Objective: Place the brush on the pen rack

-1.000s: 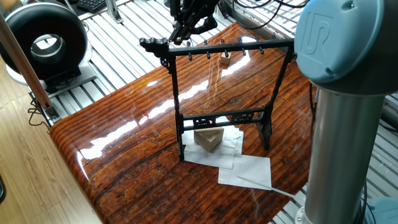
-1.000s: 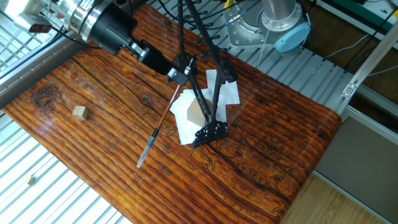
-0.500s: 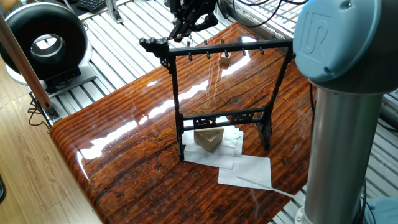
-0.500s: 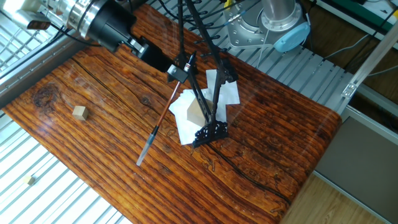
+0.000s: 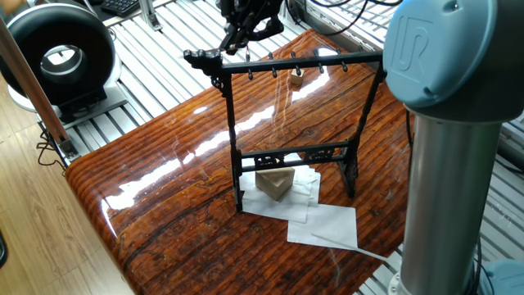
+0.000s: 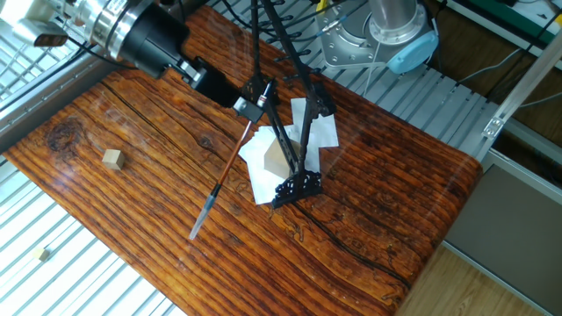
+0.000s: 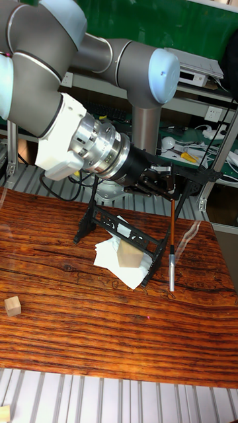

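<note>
The brush (image 6: 224,175) is a thin stick with a brown shaft and a grey far end. It is held nearly level with its tip high above the table. My gripper (image 6: 248,105) is shut on its other end, right beside one end of the pen rack's top crossbar. The pen rack (image 5: 303,61) is a tall black frame with a row of small pegs, standing mid-table (image 7: 125,228). In the one fixed view the gripper (image 5: 239,41) shows behind the rack's left end, and I cannot make out the brush there.
A tan wooden block (image 5: 274,182) sits on white paper sheets (image 5: 327,223) at the rack's feet. A small wooden cube (image 6: 111,158) lies apart on the table. The robot's grey column (image 5: 450,164) stands at one table edge. A black round device (image 5: 61,53) sits off the table.
The gripper and the held brush have shifted very slightly away from the rack's end. The rack, block and cube have not moved.
</note>
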